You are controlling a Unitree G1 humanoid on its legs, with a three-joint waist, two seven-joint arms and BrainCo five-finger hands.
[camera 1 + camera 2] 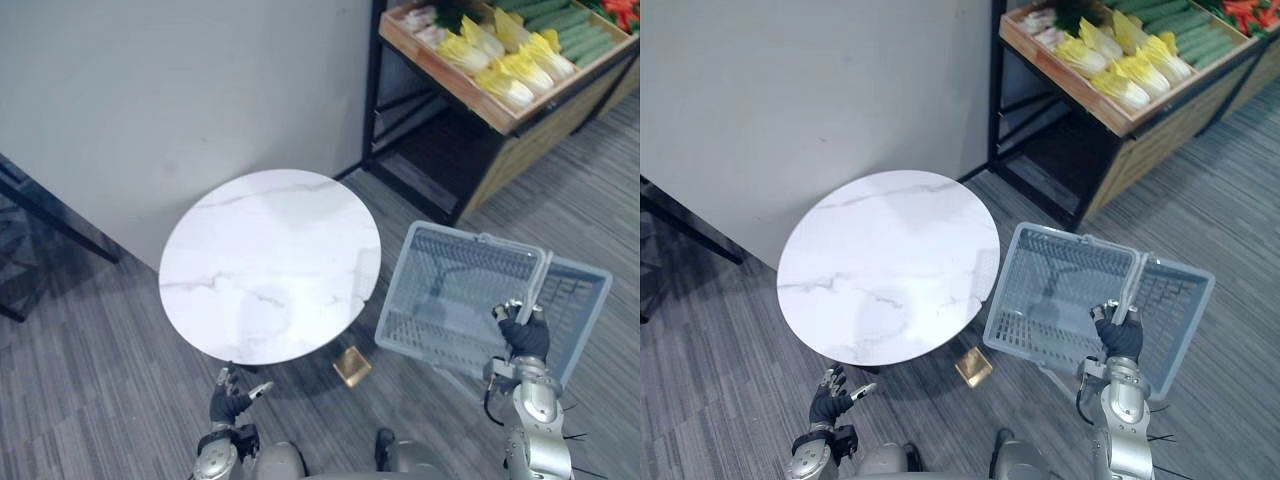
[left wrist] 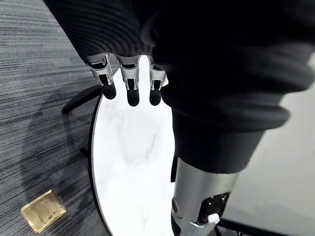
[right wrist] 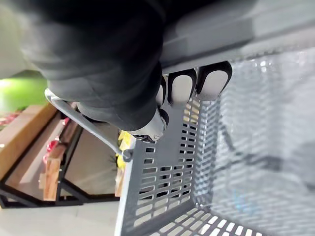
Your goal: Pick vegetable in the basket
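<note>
a: where's your right hand [image 1: 524,335] at?

b: low on the right. its fingers [image 3: 182,86] are curled round the handle [image 1: 538,280] of the grey basket [image 1: 398,285], so you have a closed grip on that bar. the basket hangs tilted over the floor, just right of the round white table [image 1: 270,265], with its near corner close to the table's edge. you can see its bare mesh bottom in the right wrist view.

a: and your left hand [image 1: 232,398]?

b: down by the near edge of the table, holding nothing. your left wrist view shows its fingers [image 2: 129,83] straight and loose, pointing over the marble top.

a: the vegetables?

b: up in the wooden crate [image 1: 470,95] on the black-framed shelf in the far right corner, well apart from the basket and both hands. the pale yellow cabbages [image 1: 520,70] lie in a row along the crate's near side, with green cucumbers [image 1: 565,25] behind them. there's something red at the far right corner — i cannot tell what it is.

a: anything else in your way?

b: a small gold block [image 1: 352,366] sits on the floor beside the table's near edge, between the table and the basket. a plain grey wall [image 1: 150,90] stands behind the table.
</note>
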